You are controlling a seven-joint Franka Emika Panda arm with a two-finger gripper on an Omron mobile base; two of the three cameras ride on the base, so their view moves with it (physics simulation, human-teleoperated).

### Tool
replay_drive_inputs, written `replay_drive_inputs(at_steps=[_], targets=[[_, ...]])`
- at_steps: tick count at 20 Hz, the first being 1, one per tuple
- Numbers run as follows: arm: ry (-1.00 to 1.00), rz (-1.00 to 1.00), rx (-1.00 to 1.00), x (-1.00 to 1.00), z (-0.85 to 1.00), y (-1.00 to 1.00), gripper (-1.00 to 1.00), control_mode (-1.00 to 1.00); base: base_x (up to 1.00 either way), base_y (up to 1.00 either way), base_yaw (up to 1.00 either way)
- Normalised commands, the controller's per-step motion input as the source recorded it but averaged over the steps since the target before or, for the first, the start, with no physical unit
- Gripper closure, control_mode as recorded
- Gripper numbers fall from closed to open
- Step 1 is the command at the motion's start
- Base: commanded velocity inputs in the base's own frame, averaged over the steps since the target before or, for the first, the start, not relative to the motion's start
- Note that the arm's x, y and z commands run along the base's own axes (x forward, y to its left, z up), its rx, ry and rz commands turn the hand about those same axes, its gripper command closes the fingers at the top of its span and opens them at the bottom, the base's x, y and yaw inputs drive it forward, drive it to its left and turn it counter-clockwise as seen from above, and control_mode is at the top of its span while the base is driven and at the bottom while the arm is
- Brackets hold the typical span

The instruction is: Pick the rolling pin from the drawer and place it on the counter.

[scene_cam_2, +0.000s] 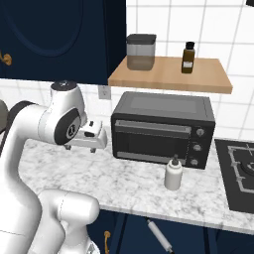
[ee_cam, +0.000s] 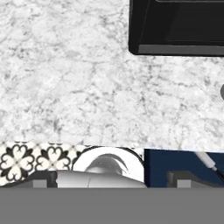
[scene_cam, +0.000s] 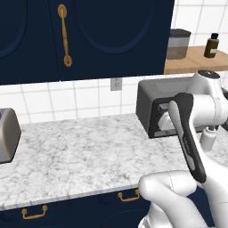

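The rolling pin (scene_cam_2: 158, 236), pale with a thin dark rod at its end, lies slanted in the open dark blue drawer (scene_cam_2: 136, 230) below the counter's front edge. One end of the rolling pin (ee_cam: 204, 160) shows in the hand view at the lower right, inside the drawer (ee_cam: 175, 159). My gripper (scene_cam_2: 92, 147) hangs above the white marble counter (scene_cam_2: 124, 183), left of the toaster oven and up and to the left of the pin. The gripper (ee_cam: 113, 179) is open, its fingertips (ee_cam: 43, 179) stand far apart with nothing between them.
A black toaster oven (scene_cam_2: 163, 130) stands at the back of the counter with a small white soap bottle (scene_cam_2: 173, 173) in front of it. A stove (scene_cam_2: 242, 171) is at the right. A wooden shelf (scene_cam_2: 168, 75) carries a canister and a brown bottle. A grey toaster (scene_cam: 6, 133) sits far left.
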Motion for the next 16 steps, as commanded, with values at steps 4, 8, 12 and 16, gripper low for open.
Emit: replay_drive_inputs(at_steps=[4,8,12,16], targets=[[0.00,-0.07,0.02,-0.25,-0.12,-0.53,-1.00,-1.00,0.00,0.00,0.00],[-0.01,-0.09,0.00,-0.40,-0.17,-0.31,-1.00,-1.00,0.00,0.00,0.00],[-0.02,-0.08,0.00,-0.41,-0.10,-0.02,-1.00,-1.00,0.00,0.00,0.00],[0.00,-0.03,0.00,-0.22,-0.07,0.00,-1.00,-1.00,0.00,0.00,0.00]])
